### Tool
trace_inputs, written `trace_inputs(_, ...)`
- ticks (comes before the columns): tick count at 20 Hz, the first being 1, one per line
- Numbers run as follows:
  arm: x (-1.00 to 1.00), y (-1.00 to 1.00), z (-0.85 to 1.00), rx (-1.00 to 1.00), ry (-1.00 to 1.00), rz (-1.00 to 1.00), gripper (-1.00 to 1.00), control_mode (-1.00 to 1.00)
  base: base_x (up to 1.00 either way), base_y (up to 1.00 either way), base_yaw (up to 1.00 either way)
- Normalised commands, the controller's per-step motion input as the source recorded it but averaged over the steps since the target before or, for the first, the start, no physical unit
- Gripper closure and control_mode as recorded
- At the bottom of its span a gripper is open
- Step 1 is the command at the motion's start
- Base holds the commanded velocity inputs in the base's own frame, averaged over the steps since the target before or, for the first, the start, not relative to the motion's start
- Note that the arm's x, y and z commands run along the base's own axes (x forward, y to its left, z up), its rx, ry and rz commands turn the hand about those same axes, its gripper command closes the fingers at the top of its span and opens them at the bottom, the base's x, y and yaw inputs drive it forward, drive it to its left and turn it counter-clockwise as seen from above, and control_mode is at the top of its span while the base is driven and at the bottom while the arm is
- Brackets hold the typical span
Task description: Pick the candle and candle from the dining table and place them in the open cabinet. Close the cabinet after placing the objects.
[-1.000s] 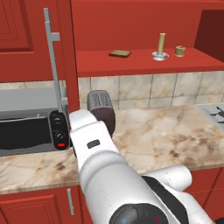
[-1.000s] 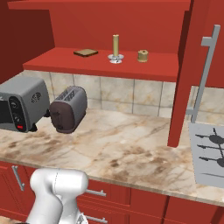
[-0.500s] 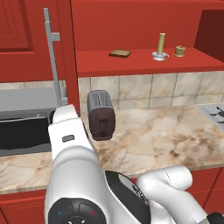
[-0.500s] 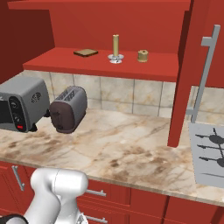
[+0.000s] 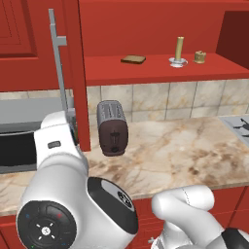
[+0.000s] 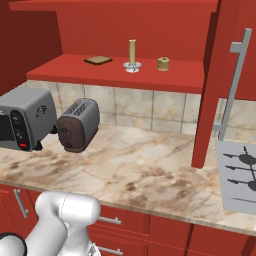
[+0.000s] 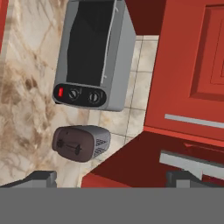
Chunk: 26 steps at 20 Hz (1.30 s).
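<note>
In the left base view the toaster oven (image 5: 19, 151) is largely hidden behind the white arm (image 5: 63, 194) and cut off by the left edge. The stovetop (image 6: 240, 180) is cut by the right edge in the right base view. In the hand view the cabinet door's grey handle (image 7: 192, 164) is cropped at the right edge.

The white arm (image 5: 73, 194) rises close before the left base camera, its round dark-capped joint low in the foreground and a further link bent away to the right. In the hand view, the gripper (image 7: 111, 178) has its two dark fingertips (image 7: 41, 178) spread wide, holding nothing.
</note>
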Motion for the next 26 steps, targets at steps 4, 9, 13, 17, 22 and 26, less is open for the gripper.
trace_inputs(4,0.26,0.21,-0.07,0.0,0.0,0.0,-1.0,-1.0,0.0,0.0,0.0)
trace_inputs(9,0.26,0.03,-0.08,0.0,0.0,0.0,-1.0,-1.0,0.0,0.0,0.0)
trace_inputs(13,0.17,0.0,-0.01,0.0,0.0,0.0,-1.0,-1.0,0.0,0.0,0.0)
trace_inputs(17,0.19,0.0,0.0,0.0,0.0,-0.02,-1.0,-1.0,0.0,0.0,0.0)
trace_inputs(22,0.12,0.0,0.0,0.0,0.0,-0.03,-1.0,-1.0,0.0,0.0,0.0)
trace_inputs(26,0.15,0.0,0.0,0.0,0.0,-0.05,-1.0,-1.0,0.0,0.0,0.0)
